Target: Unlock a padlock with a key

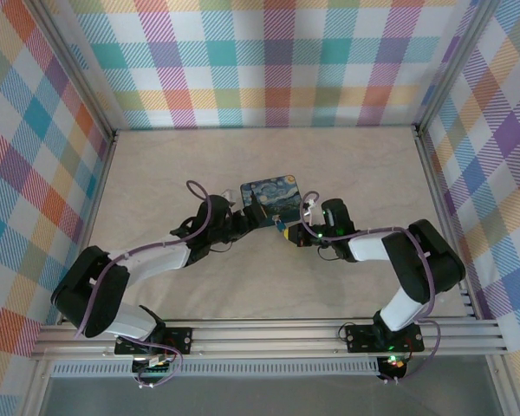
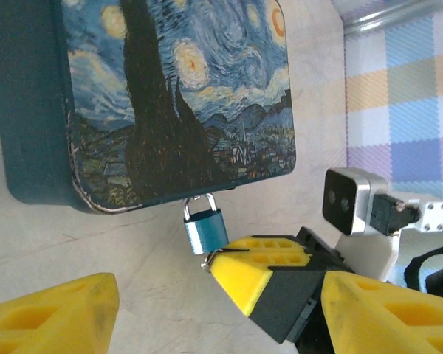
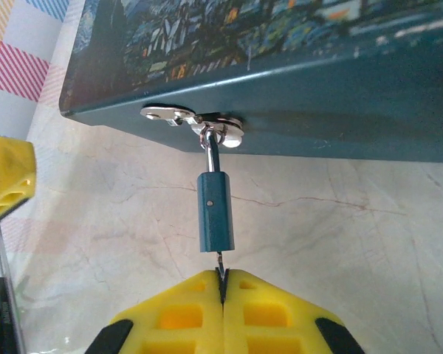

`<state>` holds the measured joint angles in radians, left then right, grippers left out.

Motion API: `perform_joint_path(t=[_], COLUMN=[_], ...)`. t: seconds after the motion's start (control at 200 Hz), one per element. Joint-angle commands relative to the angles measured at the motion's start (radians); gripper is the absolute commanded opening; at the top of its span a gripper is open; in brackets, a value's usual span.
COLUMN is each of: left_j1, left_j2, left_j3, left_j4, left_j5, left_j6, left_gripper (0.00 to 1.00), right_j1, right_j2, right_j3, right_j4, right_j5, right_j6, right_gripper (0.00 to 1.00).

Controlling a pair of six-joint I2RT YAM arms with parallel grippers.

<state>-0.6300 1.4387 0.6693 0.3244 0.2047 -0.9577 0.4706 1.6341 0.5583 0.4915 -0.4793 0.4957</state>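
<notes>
A pale marble-patterned table (image 1: 243, 286) carries a dark-blue starry-night box (image 2: 170, 96). The left fingers (image 2: 52, 313) stand wide apart and hold nothing, one on either side of the right fingers (image 3: 184, 310), which are pressed together on a thin key (image 3: 220, 265). The small blue padlock (image 3: 215, 214) hangs by its shackle from the box's silvery hasp (image 3: 192, 118), with the key's tip at its base.

The left arm (image 1: 147, 264) and the right arm (image 1: 399, 260) share one build: glossy black joint housings joined by white shells, each on a black base plate (image 1: 377, 336). A lilac cable (image 1: 210, 212) runs along each. Green lights (image 1: 319, 234) glow on the right one. The fingers (image 3: 177, 317) are yellow with moulded pockets, in black holders. A silver two-lens camera (image 2: 347, 200) sits on a white screwed bracket (image 2: 432, 215).
</notes>
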Motion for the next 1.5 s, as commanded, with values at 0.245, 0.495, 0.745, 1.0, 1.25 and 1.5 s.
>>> perform_joint_path(t=[0.245, 0.495, 0.745, 1.0, 1.25, 1.5], left_j1=[-0.024, -0.037, -0.055, -0.072, -0.08, -0.1], left_j2=[0.121, 0.158, 0.186, 0.241, 0.296, 0.341], left_j3=[-0.04, -0.053, -0.041, -0.017, 0.012, 0.028], left_j4=[0.257, 0.313, 0.3, 0.318, 0.36, 0.396], left_j5=[0.01, 0.001, 0.008, 0.016, 0.024, 0.027], left_j6=[-0.178, -0.237, -0.271, -0.298, -0.324, -0.352], left_gripper=[0.64, 0.61, 0.57, 0.51, 0.5, 0.49], right_j1=[-0.001, 0.001, 0.011, 0.019, 0.027, 0.031], right_j2=[-0.022, -0.027, -0.023, -0.017, -0.01, -0.005], right_j3=[0.031, 0.021, 0.025, 0.025, 0.027, 0.025], right_j4=[-0.057, -0.018, -0.006, 0.014, 0.034, 0.045], right_j5=[-0.093, -0.091, -0.079, -0.075, -0.075, -0.072], right_j6=[0.169, 0.315, 0.388, 0.412, 0.435, 0.455], right_gripper=[0.0, 0.0, 0.0, 0.0, 0.0, 0.0])
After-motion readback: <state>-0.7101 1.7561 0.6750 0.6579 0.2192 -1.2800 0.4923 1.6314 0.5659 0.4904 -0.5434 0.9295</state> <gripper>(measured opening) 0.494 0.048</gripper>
